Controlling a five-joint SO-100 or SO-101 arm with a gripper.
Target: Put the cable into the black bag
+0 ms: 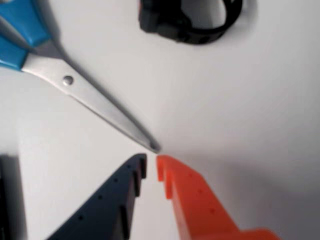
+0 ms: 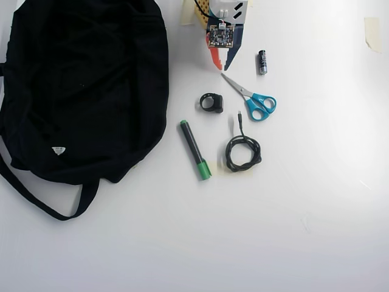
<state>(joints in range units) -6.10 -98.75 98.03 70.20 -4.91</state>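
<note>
Hovering at the far edge of the worktop (image 2: 316, 219), the hand (image 2: 220, 62) carried nothing; in the wrist view its 2 fingers, 1 orange and 1 dark blue, stood almost together with only a thin slit between them, their tips just short of the point of the scissors (image 1: 80, 85). The cable (image 2: 242, 151) lay coiled in the overhead view, nearer than the scissors and well apart from the hand, its plug end stretched toward the far side. The black bag (image 2: 85, 85) sprawled on the left, with a green marker (image 2: 195, 149) between it and the cable. A small black ring-shaped thing (image 2: 211, 102) and a battery (image 2: 262, 62) lay close by. To do the reach well, the hand probably needed to spread its fingers first, pass over the scissors without nudging them, and settle on the thick side of the coil, so that several loops would be caught at once.
</note>
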